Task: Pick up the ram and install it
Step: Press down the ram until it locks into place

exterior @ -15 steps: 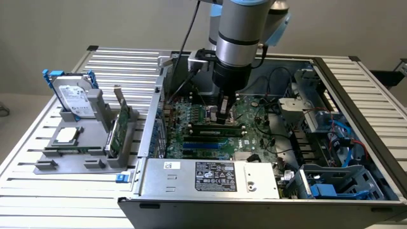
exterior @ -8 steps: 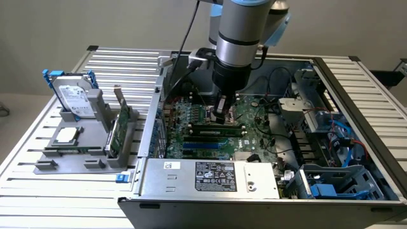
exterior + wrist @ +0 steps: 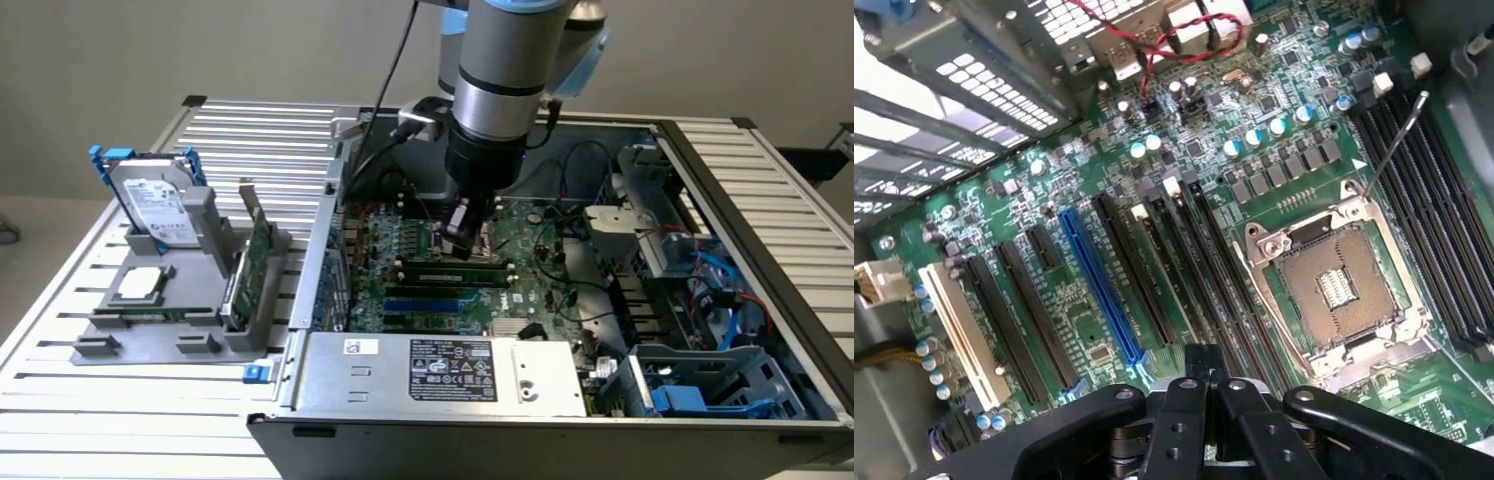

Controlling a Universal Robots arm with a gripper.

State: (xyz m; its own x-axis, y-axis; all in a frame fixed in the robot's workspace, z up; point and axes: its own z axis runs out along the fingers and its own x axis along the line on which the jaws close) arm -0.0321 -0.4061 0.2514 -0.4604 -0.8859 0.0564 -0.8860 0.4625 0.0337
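Note:
The ram (image 3: pixel 451 266), a long narrow green stick, lies along a memory slot on the motherboard (image 3: pixel 534 290) inside the open computer case. My gripper (image 3: pixel 463 243) reaches straight down from the arm, its tips at the ram's top edge near the middle; I cannot tell if they touch it. In the wrist view the gripper (image 3: pixel 1204 358) is shut, fingers pressed together with nothing between them. It hangs over the row of black memory slots (image 3: pixel 1189 270), next to the open processor socket (image 3: pixel 1339 290).
On the exterior view's left a grey rack (image 3: pixel 200 335) holds a hard drive (image 3: pixel 154 205), a square processor chip (image 3: pixel 140 285) and an expansion card (image 3: pixel 254 265). The power supply (image 3: pixel 447 370) sits in front of the motherboard. Drive cages and blue cables (image 3: pixel 727 290) crowd the case's right.

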